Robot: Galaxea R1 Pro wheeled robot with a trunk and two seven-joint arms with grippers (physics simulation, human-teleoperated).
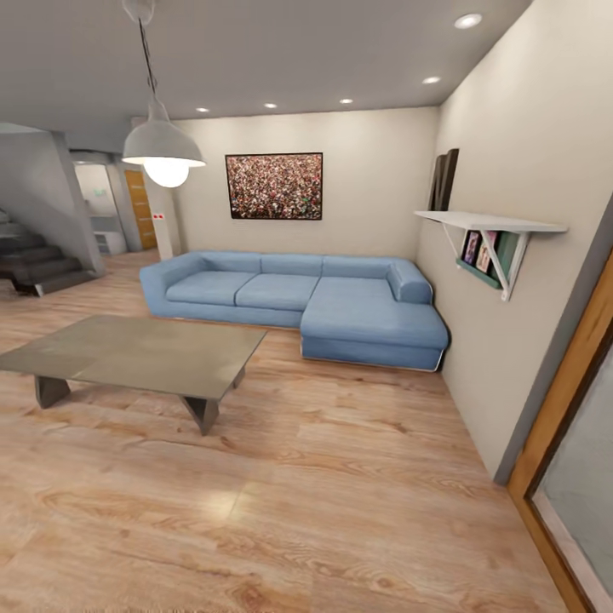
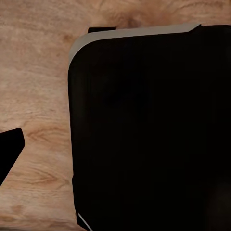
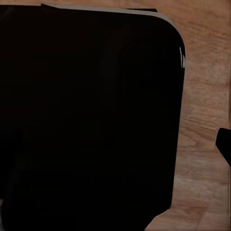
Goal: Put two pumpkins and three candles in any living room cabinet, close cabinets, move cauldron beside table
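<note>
I am in the living room with its light wood plank floor [image 1: 340, 477]. A low grey table [image 1: 136, 353] stands left of centre, and a blue corner sofa [image 1: 289, 294] sits behind it against the far wall. The pumpkins, candles, cabinet and cauldron are out of view. Both wrist views look down at a black rounded part of my own body [image 2: 149, 130] [image 3: 91, 120] over the plank floor [image 2: 38, 86] [image 3: 207, 96].
A white pendant lamp [image 1: 163, 149] hangs above the table. A wall shelf [image 1: 489, 226] with books juts from the right wall, and a wood-framed door [image 1: 562, 426] stands at near right. Dark stairs [image 1: 34, 264] rise at far left. Open floor lies ahead.
</note>
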